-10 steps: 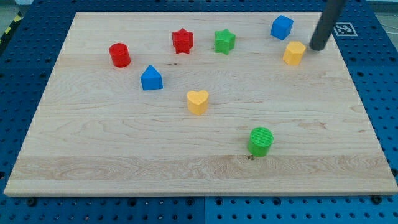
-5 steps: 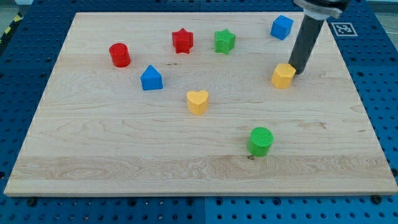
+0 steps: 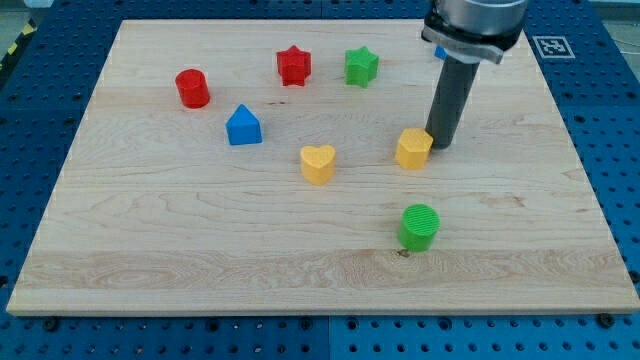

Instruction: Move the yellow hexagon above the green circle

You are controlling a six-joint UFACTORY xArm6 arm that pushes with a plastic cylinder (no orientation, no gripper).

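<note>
No pincer here: my tip (image 3: 440,148) touches yellow hexagon (image 3: 413,148) at its 3 o'clock. Hexagon sits at 12 o'clock of green circle (image 3: 419,226), apart. Prob. light, stiff, slides easy; push flat side, low.

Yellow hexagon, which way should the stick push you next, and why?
Probably hardly any push more. The yellow hexagon already sits just above the green circle, only a touch to the view's left. My tip rests against its right side, so pushing further left would likely overshoot.

The wooden board (image 3: 150,250) carries yellow hexagon (image 3: 413,148), green circle (image 3: 419,226), yellow heart (image 3: 318,163) and blue house (image 3: 243,126).
</note>
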